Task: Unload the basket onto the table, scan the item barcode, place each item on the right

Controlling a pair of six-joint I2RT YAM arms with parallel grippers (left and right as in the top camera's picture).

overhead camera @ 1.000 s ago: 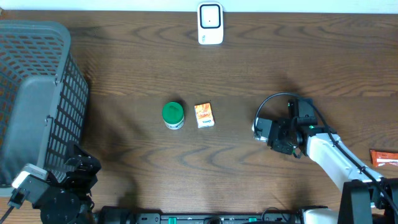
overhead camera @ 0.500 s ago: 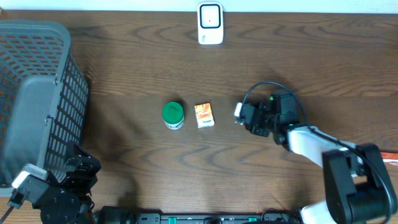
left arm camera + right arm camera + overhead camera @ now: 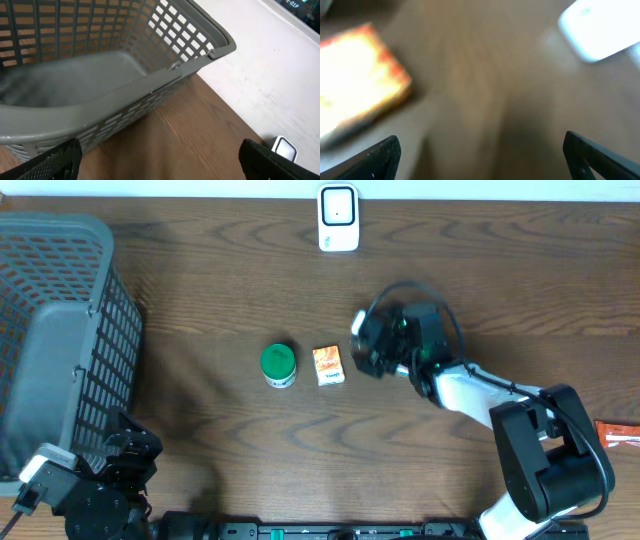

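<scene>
A small orange box [image 3: 328, 365] lies flat at the table's middle, with a green-lidded jar [image 3: 278, 364] just to its left. The white barcode scanner [image 3: 338, 218] stands at the far edge. My right gripper [image 3: 362, 347] hovers just right of the orange box, open and holding nothing. In the blurred right wrist view the box [image 3: 360, 75] is at upper left, the scanner [image 3: 600, 30] at upper right, and the gripper [image 3: 485, 157] has only bare wood between its fingers. My left gripper [image 3: 133, 448] rests open at the front left by the basket.
A large grey mesh basket [image 3: 60, 330] fills the left side and looms close in the left wrist view, where the basket [image 3: 100, 100] sits above the open left gripper [image 3: 160, 160]. An orange packet [image 3: 618, 433] lies at the right edge.
The right arm has swung left and away from me toward the orange box, and its jaws have spread wide. The left arm, box and jar have not moved.
</scene>
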